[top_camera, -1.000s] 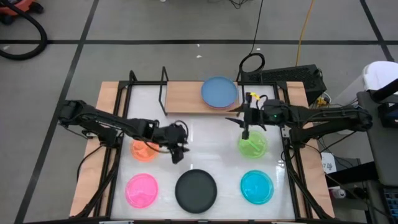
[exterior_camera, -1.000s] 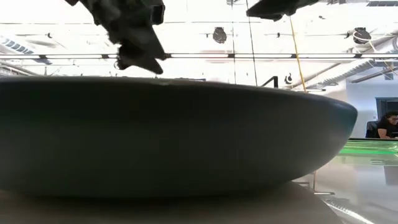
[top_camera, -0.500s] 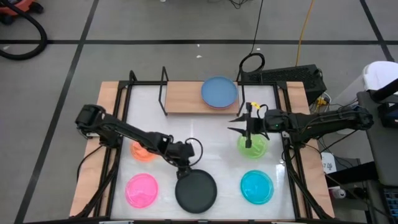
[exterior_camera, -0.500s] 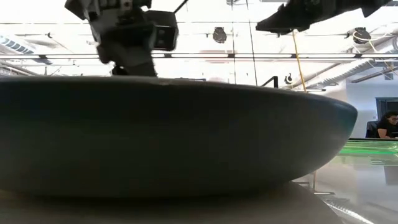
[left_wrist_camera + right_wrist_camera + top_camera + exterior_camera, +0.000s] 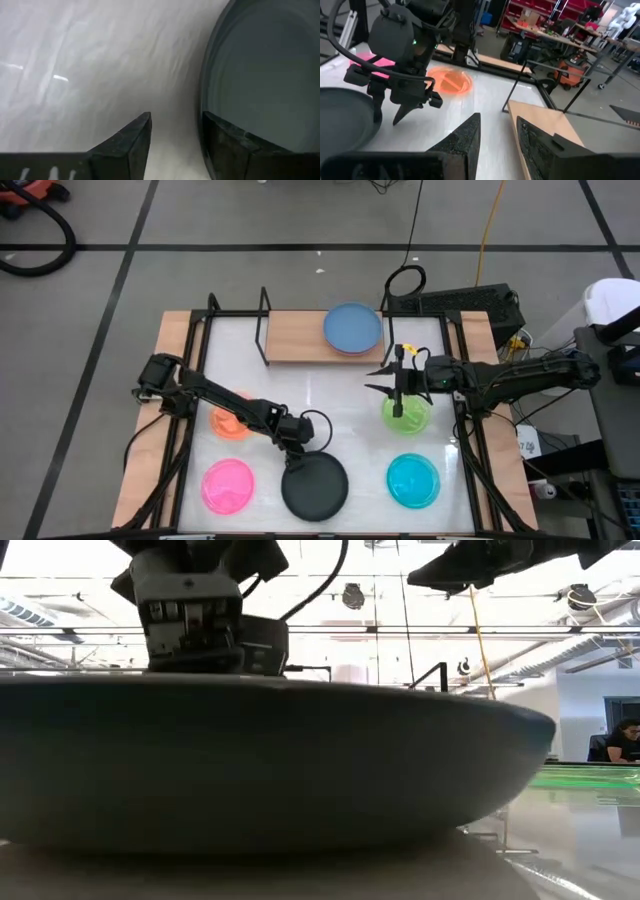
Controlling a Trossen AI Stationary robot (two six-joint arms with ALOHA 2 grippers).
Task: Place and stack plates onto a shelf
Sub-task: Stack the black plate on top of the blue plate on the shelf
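The black plate point(image 5: 315, 487) lies flat on the white table near its front edge and fills the low view point(image 5: 270, 770). My left gripper point(image 5: 295, 444) is open at the plate's far-left rim, one finger inside and one outside point(image 5: 175, 137). My right gripper point(image 5: 398, 392) hangs open and empty above the green plate point(image 5: 405, 414). On the shelf point(image 5: 295, 337) a blue plate point(image 5: 353, 328) sits on top of a pink one. The orange point(image 5: 230, 421), hot pink point(image 5: 228, 485) and cyan point(image 5: 413, 480) plates lie flat on the table. My left gripper straddles the black plate's far-left rim point(image 5: 204, 102), slanting down from the table's far left. One finger point(image 5: 227, 147) is inside the plate, right at the rim, and seems to touch it. The other finger point(image 5: 132, 142) stands outside over the table, apart from the rim. The plate lies on the table.
Black wire uprights point(image 5: 264, 320) stand at the shelf's ends. Wooden strips point(image 5: 175, 345) and black rails run along the table's left and right sides. Bare white table point(image 5: 335, 395) lies between the shelf and the front row of plates. A person sits far off in the room point(image 5: 622, 740).
My left gripper has gone down and toward the table's near edge, from beside the orange plate to the black plate's far rim, and has tipped more steeply downward. In the low view the black plate has shifted a little. My right gripper sank slightly over the green plate, then kept still.
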